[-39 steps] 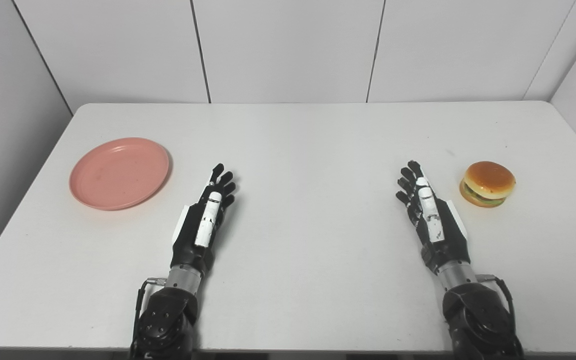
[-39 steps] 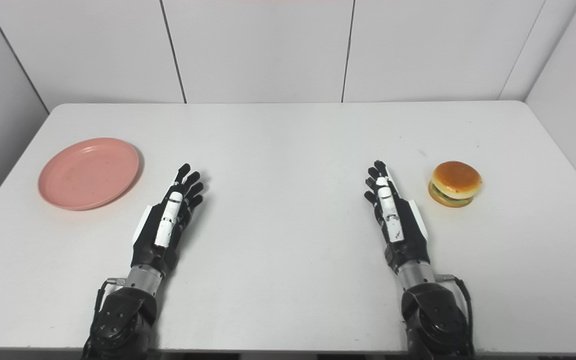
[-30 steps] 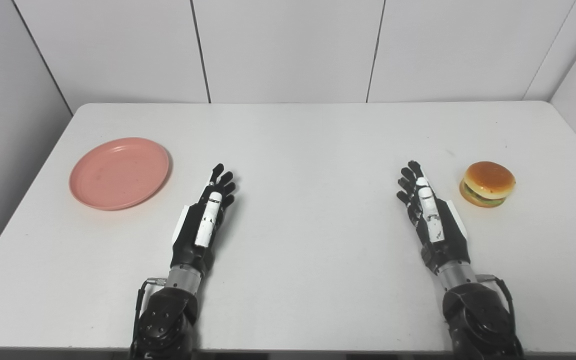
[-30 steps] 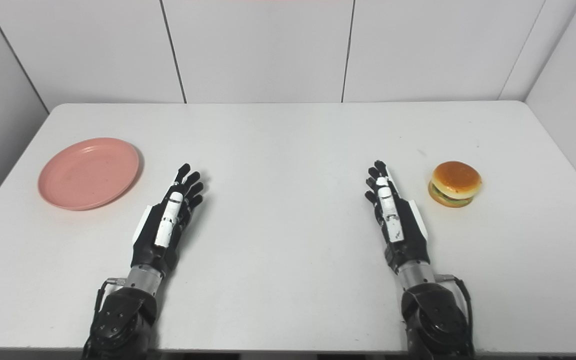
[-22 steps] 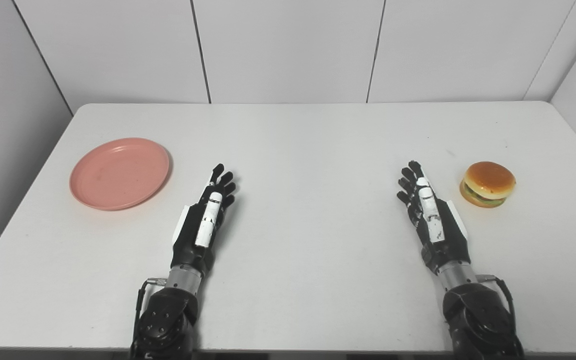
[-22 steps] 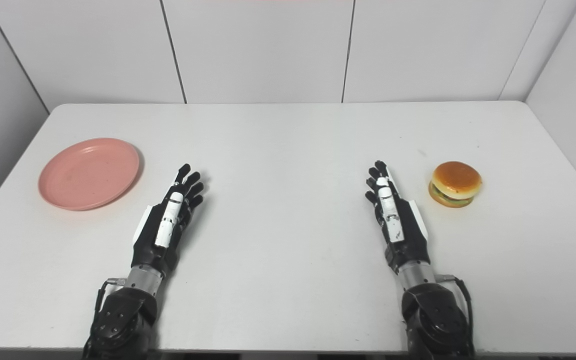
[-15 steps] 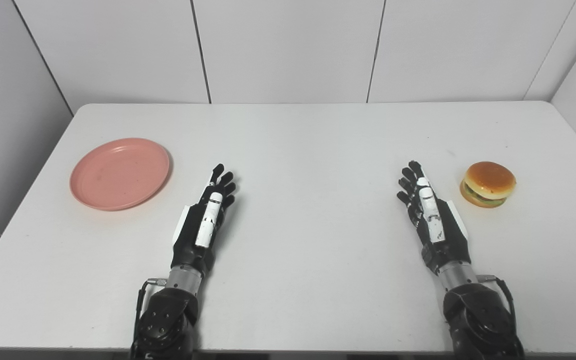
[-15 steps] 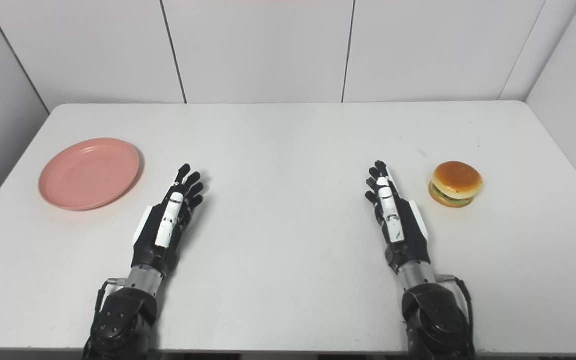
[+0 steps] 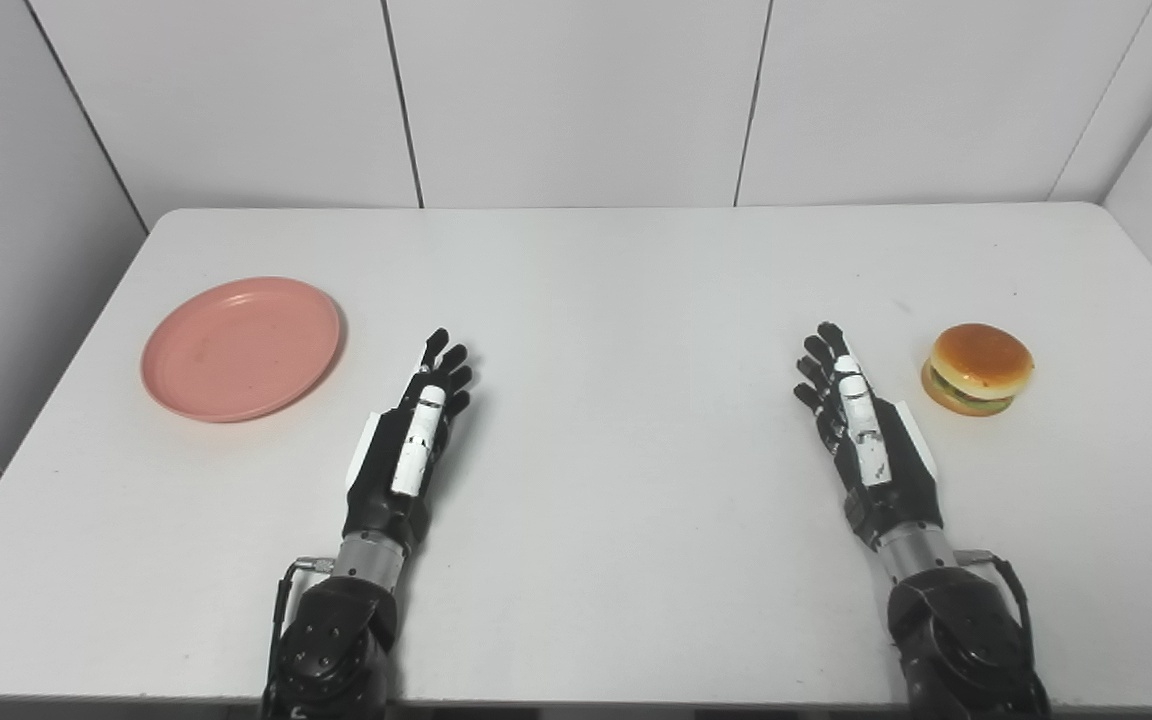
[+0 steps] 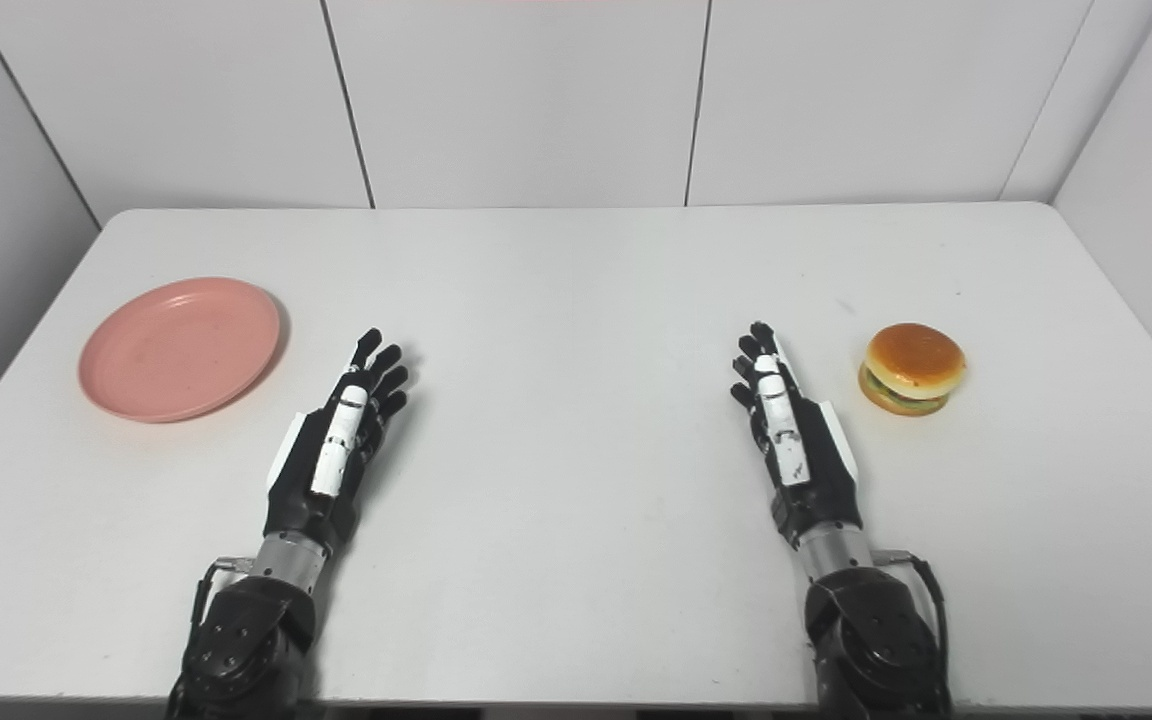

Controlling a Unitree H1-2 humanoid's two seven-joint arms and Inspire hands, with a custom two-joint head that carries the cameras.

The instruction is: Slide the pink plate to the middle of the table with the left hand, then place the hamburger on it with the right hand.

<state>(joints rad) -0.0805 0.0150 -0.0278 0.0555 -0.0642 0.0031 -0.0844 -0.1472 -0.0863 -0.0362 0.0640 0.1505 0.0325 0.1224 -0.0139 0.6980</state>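
Note:
A pink plate [image 9: 241,348] lies flat on the white table [image 9: 616,290] at the left side. A hamburger [image 9: 977,369] with a tan bun stands at the right side. My left hand [image 9: 409,443] rests on the table, open and empty, to the right of the plate and nearer to me, apart from it. My right hand [image 9: 861,432] rests open and empty just left of the hamburger, not touching it. Both hands lie edge-up with fingers straight, pointing away from me.
The table's left edge [image 9: 36,420] runs close beside the plate. White wall panels [image 9: 576,100] stand behind the table's far edge. Bare tabletop lies between the two hands.

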